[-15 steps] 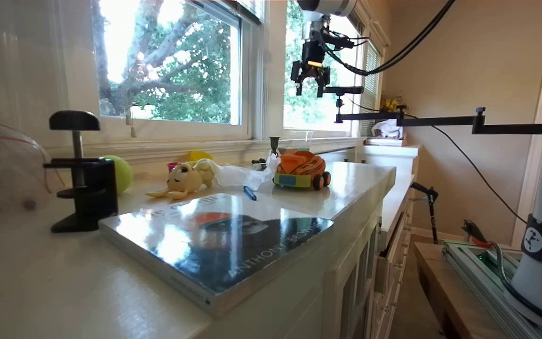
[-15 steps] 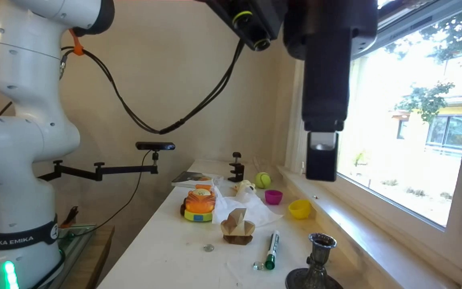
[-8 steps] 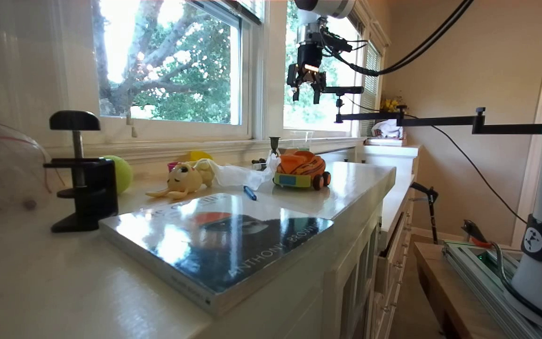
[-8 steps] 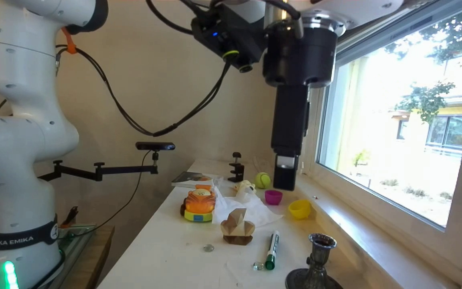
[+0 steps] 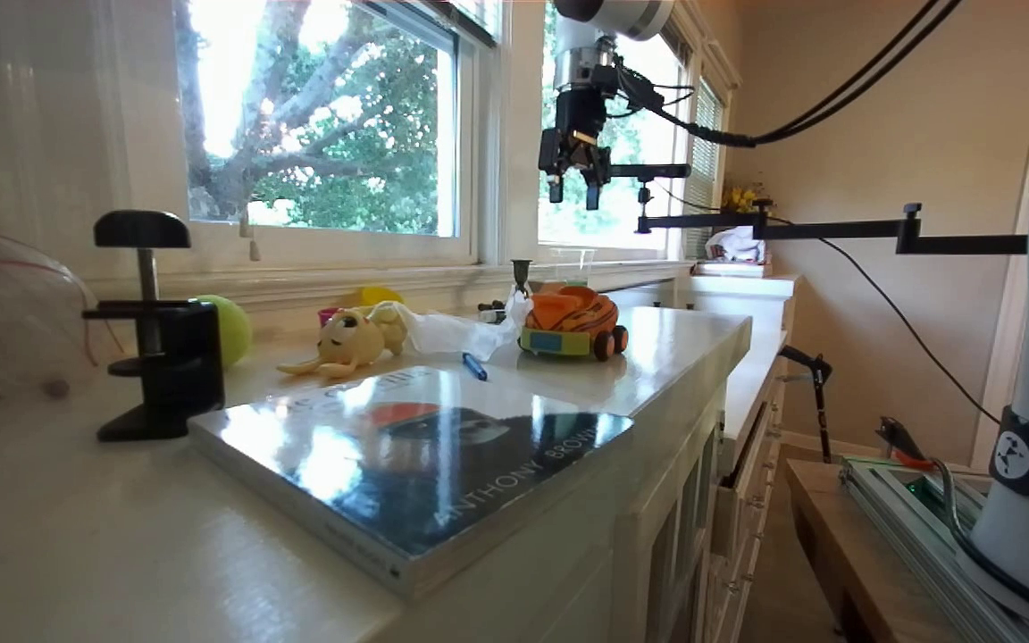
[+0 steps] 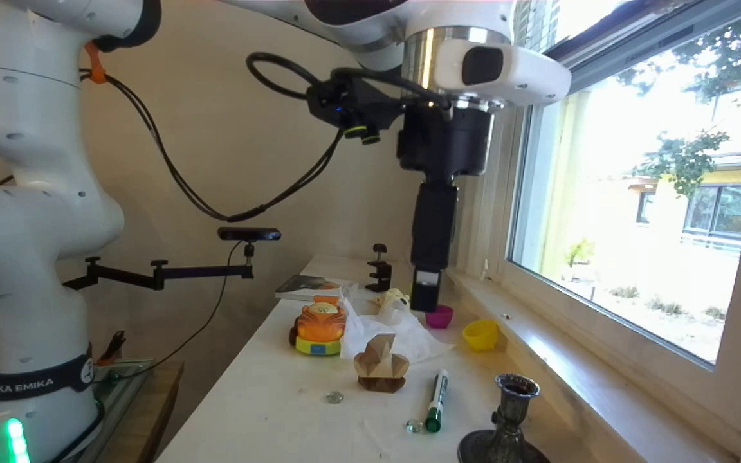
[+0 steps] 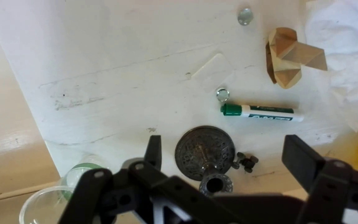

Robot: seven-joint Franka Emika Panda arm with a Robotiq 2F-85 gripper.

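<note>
Candlestick [image 7: 204,155] stands upright on the tabletop [image 7: 120,40], near the sill [image 6: 563,347]; its wide round base is probably what steadies the slim stem. The jaws hang well above the tabletop, spread wide and holding nothing; in the wrist view the candlestick shows between them, but they do not touch it. Just beside its base lies a small dark object [image 7: 246,162], too unclear to name. The marker [image 7: 261,112] lies on its side, its green end next to a glass bead [image 7: 222,94]; whether they touch I cannot tell. Being round, the marker could roll if bumped. The faceted block [image 6: 381,366] rests on its foot beside the white sheet [image 7: 350,62], which lies crumpled and loose. The toy car [image 5: 568,326] stands on its wheels, against or just beside the sheet. The yellow bowl [image 6: 481,335] sits tilted by the sill, perhaps propped against its wall.
</note>
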